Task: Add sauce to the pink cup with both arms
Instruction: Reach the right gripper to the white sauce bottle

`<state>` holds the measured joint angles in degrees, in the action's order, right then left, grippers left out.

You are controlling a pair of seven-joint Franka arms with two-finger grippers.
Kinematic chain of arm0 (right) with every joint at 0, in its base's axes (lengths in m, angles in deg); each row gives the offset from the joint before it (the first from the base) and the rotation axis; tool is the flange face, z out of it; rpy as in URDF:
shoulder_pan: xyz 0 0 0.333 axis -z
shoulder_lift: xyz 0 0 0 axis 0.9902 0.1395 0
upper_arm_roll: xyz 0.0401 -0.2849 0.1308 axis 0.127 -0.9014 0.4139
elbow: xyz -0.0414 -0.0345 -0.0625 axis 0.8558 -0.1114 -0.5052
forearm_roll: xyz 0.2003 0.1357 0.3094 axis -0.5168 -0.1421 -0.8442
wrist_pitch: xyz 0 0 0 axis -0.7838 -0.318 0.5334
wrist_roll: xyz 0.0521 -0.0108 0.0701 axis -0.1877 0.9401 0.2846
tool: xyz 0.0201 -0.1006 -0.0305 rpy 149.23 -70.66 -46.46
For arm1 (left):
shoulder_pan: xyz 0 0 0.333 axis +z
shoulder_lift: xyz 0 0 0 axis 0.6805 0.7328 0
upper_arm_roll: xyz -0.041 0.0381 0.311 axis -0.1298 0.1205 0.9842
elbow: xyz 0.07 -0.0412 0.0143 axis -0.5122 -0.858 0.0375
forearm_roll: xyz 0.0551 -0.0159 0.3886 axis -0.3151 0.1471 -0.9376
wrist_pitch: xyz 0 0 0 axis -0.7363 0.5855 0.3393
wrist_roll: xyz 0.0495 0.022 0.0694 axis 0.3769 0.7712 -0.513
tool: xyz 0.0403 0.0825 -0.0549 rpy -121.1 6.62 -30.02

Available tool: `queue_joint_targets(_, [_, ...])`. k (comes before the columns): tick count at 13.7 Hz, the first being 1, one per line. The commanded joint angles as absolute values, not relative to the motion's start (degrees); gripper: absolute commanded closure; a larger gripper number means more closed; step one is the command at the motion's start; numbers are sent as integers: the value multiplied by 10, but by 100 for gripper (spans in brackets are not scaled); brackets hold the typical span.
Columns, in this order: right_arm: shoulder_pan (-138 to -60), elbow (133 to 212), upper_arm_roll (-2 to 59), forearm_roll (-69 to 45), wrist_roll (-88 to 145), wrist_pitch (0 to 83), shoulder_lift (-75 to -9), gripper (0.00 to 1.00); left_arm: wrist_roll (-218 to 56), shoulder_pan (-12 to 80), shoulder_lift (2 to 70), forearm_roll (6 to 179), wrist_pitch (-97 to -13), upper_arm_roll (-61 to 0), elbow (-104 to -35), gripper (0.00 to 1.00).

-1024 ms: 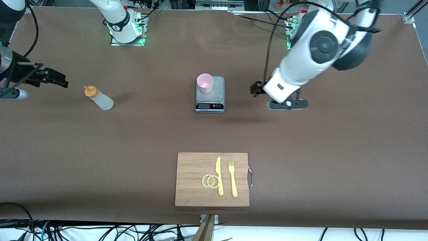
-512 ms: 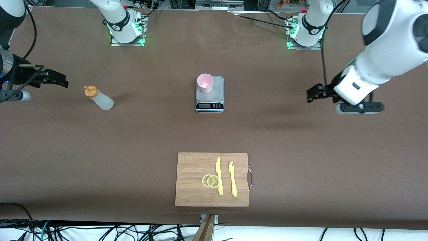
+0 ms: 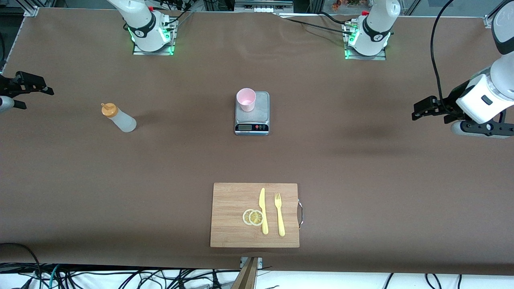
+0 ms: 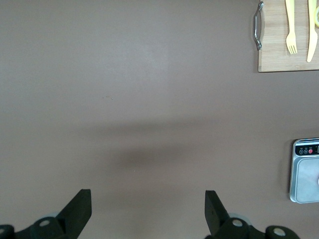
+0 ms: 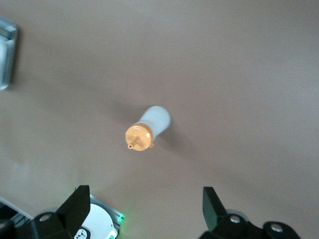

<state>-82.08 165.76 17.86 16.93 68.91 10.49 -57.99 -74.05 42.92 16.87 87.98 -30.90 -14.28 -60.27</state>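
Fingers of both the left gripper (image 4: 144, 211) and right gripper (image 5: 144, 209) spread, empty; whitish orange-capped sauce (image 3: 119, 117) stands upright at the pink cup's (image 3: 245, 99) nine o'clock.

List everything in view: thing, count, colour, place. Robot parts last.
sauce bottle: 1, whitish with orange cap, upright on the table toward the right arm's end
pink cup: 1, light pink, on the scale
scale: 1, grey, mid-table
cutting board: 1, wooden, nearest the front camera
lemon slices: 2, yellow, on the board
knife: 1, yellow, on the board
fork: 1, yellow, beside the knife
left gripper: 1, black, open, over bare table
right gripper: 1, black, open, at the table's edge
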Motion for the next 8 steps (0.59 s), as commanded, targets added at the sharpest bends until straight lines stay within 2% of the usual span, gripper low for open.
queue_joint_targets(1, [-815,1682,128,87,853,102,-558,0,-730,426,177,871,-296,-143,-593,0])
queue_joint_targets(4, [-780,1716,123,28,972,95,-548,0,-731,427,182,871,-291,-145,-593,0])
queue_joint_targets(8, [-725,1751,122,-34,1109,39,-526,0,-735,425,183,870,-291,-146,-593,0])
